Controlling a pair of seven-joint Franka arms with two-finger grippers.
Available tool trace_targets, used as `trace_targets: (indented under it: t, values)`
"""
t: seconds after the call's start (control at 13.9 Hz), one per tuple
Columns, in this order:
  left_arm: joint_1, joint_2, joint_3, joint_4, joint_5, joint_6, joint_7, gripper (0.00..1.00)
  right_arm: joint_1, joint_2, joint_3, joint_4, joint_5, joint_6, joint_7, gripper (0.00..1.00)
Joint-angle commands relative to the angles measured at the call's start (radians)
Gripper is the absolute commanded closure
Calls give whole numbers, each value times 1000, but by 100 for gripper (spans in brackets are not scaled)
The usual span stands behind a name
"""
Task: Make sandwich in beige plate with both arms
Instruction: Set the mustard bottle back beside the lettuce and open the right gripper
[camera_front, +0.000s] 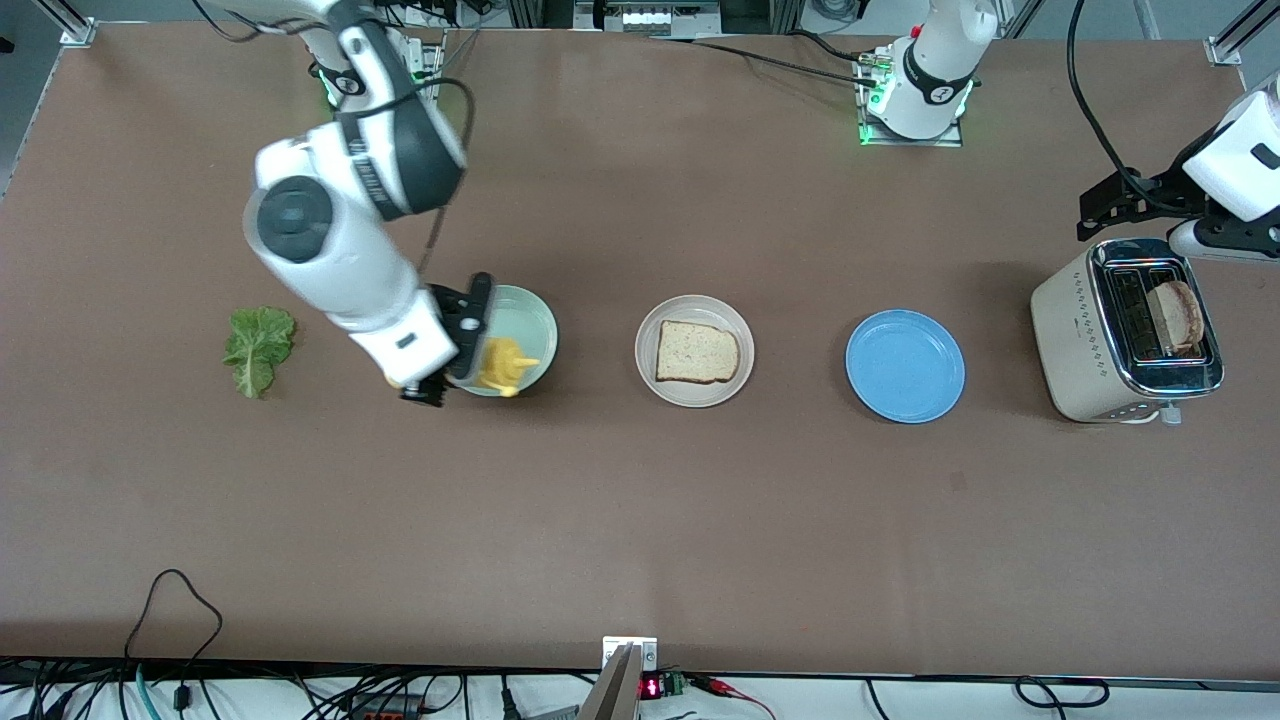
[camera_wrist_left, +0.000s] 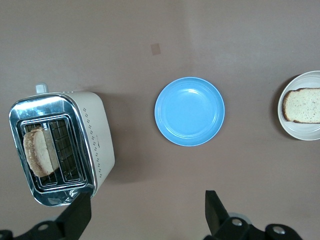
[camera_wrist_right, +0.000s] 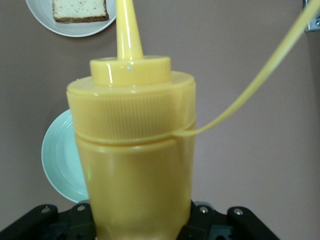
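- We see the right gripper (camera_front: 455, 385) clamped on a yellow mustard bottle (camera_front: 503, 365) over the mint-green plate (camera_front: 530, 325); the sauce step looks in hand.
- Next, we judge, the bottle must travel away from the bread slice (camera_front: 697, 352) on the beige plate (camera_front: 694, 305), toward the lettuce side, and be let go there.
- The left gripper (camera_wrist_left: 145, 212) waits spread wide above the toaster (camera_front: 1085, 340).
- We count three plates, two bread slices (one in the toaster), one lettuce leaf (camera_front: 258, 346), one blue plate (camera_front: 905, 366).

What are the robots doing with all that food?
They're making a sandwich. The right gripper holds a yellow mustard bottle over the mint-green plate. One bread slice already lies on the beige plate. The lettuce leaf waits on the table toward the right arm's end. The left gripper hangs open over the toaster, where another slice sticks up.
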Motion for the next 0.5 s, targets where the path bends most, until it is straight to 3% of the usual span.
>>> trace_targets:
  t: [0.0, 0.29, 0.43]
  values:
    - [4, 10, -4, 24, -13, -20, 22, 0, -77, -100, 21, -150, 148, 51, -151, 61]
    - [5, 10, -4, 24, -13, -20, 22, 0, -233, -92, 18, -234, 522, 43, -555, 61]
    - [4, 10, -4, 24, -13, -20, 22, 0, -299, -83, 18, -285, 664, 29, -727, 61]
